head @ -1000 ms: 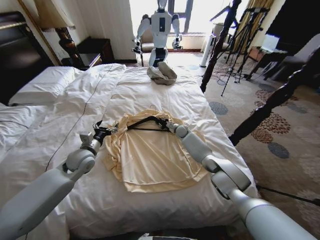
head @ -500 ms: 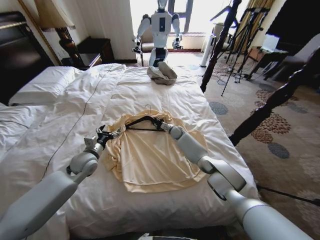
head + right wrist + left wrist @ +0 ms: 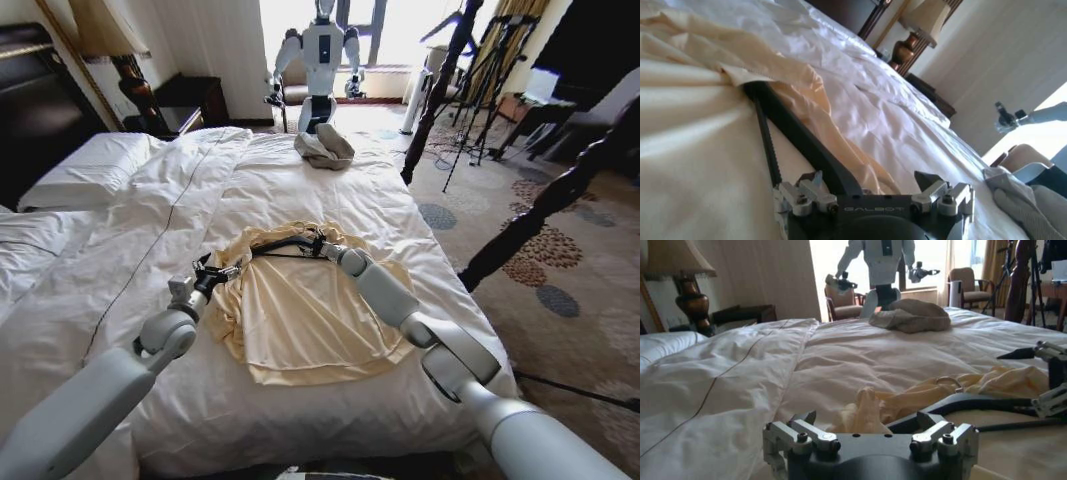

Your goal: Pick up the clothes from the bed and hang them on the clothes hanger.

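The pale cream-yellow shirt (image 3: 300,315) lies flat on the bed's white duvet (image 3: 330,185), its collar end bunched up. A black hanger (image 3: 283,243) rests in that bunched top, one arm under the fabric. My left gripper (image 3: 216,272) sits at the shirt's left shoulder, open, with a fold of shirt (image 3: 865,412) and the hanger's end (image 3: 973,402) between its fingers. My right gripper (image 3: 319,243) is at the hanger's other end, open, the hanger's arm (image 3: 795,137) running along one finger. The right gripper (image 3: 1048,377) also appears in the left wrist view.
A grey-beige cloth bundle (image 3: 323,148) lies at the bed's far end, with another robot (image 3: 320,50) standing behind it. Dark bedposts (image 3: 432,95) and tripods (image 3: 490,60) stand to the right over patterned carpet. Pillows (image 3: 85,170) and a lamp are on the left.
My left gripper has slid a little right, onto the shirt's shoulder. The right gripper has shifted slightly left with the hanger, which now lies further into the bunched collar.
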